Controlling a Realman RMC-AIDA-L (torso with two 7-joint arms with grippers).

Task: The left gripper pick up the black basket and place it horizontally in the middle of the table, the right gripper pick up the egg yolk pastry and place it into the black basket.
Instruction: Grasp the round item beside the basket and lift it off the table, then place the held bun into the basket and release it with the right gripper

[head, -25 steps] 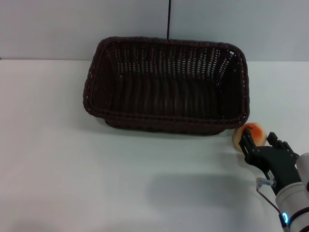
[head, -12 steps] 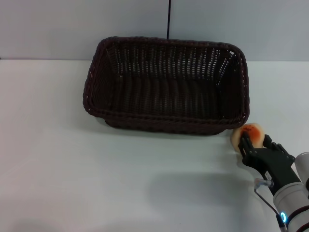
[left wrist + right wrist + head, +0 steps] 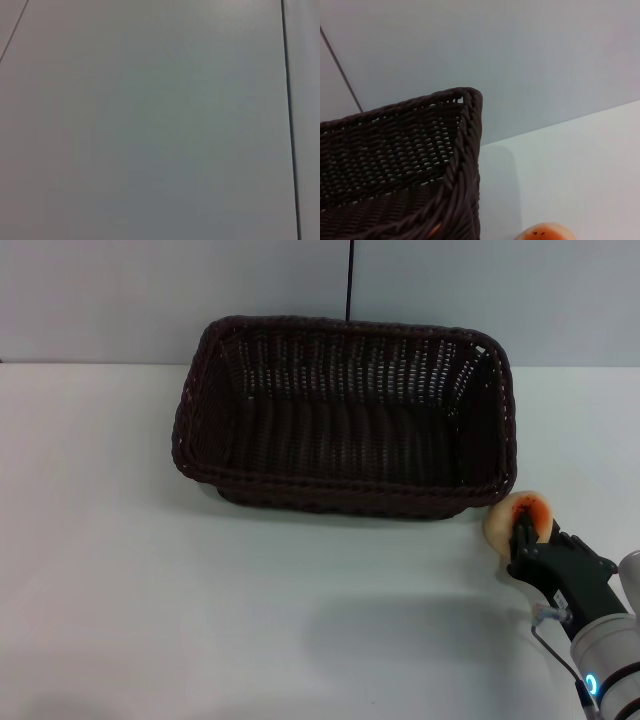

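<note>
Your right gripper [image 3: 527, 537] is clamped on the egg yolk pastry [image 3: 512, 517], a small cream ball with an orange-red glazed top, just beside the near right corner of the black basket [image 3: 345, 415]. That dark woven basket sits lengthwise mid-table [image 3: 150, 590].

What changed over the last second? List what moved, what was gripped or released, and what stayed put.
The right gripper closed in on the egg yolk pastry and now grips it beside the black basket's near right corner; the pastry shifted only slightly, and whether it has left the table is unclear. The basket stayed put and empty. The left gripper is out of view.
</note>
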